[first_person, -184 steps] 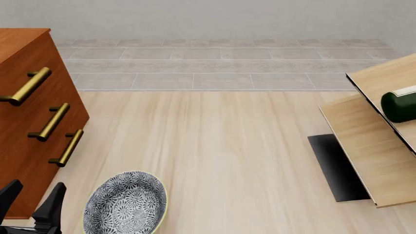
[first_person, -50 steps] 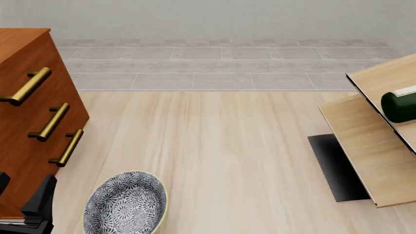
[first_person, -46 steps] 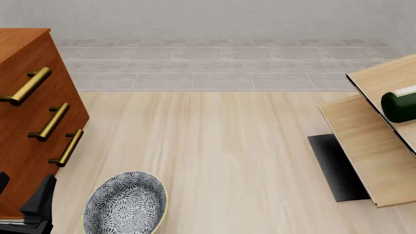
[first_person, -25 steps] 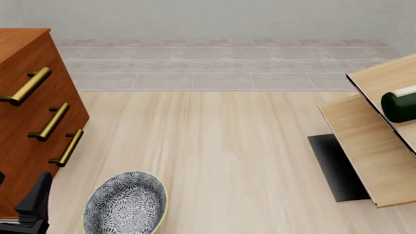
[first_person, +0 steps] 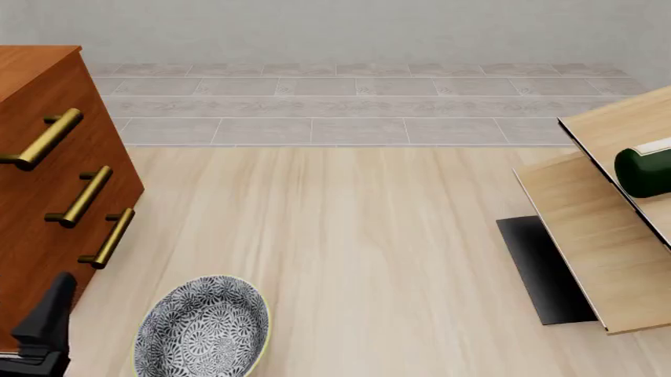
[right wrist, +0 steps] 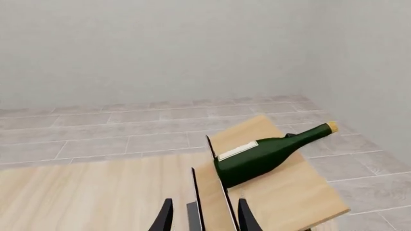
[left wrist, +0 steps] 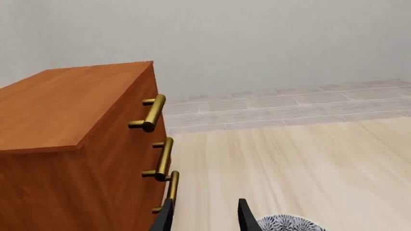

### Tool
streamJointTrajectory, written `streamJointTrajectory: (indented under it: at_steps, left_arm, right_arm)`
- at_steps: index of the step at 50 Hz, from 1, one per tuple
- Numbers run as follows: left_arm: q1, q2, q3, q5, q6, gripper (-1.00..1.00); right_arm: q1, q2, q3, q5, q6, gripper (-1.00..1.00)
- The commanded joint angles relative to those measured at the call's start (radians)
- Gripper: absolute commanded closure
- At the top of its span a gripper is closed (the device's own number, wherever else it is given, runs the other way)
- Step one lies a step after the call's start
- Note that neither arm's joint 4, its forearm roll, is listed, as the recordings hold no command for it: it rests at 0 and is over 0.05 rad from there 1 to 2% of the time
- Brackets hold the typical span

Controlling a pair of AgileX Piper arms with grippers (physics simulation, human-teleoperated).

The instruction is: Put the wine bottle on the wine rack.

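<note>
The wine rack (right wrist: pixel 273 168) is cradling the wine bottle (right wrist: pixel 266 154) on its slanted panel; both grippers, left gripper (left wrist: pixel 204 216) and right gripper (right wrist: pixel 202 216), are hanging spread and empty. Any nudge risks rolling the bottle off.

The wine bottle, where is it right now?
The wine bottle lies on its side on the wine rack, at the front view's right edge, untouched by either claw.

Green wine bottle (right wrist: pixel 263 155) lies on wine rack (right wrist: pixel 282 192).
</note>
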Motion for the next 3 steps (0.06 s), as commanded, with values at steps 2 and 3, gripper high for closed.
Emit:
streamJointTrajectory:
  at_steps: [2, 3]
  left_arm:
    - [0.004, 0.000, -0.025, 0.022, 0.006, -1.00]
    - [0.004, 0.000, -0.026, 0.023, 0.010, -1.00]
  right_arm:
    - [0.006, -0.050, 0.025, 0.030, 0.004, -1.00]
    - [0.009, -0.054, 0.025, 0.033, 0.005, -1.00]
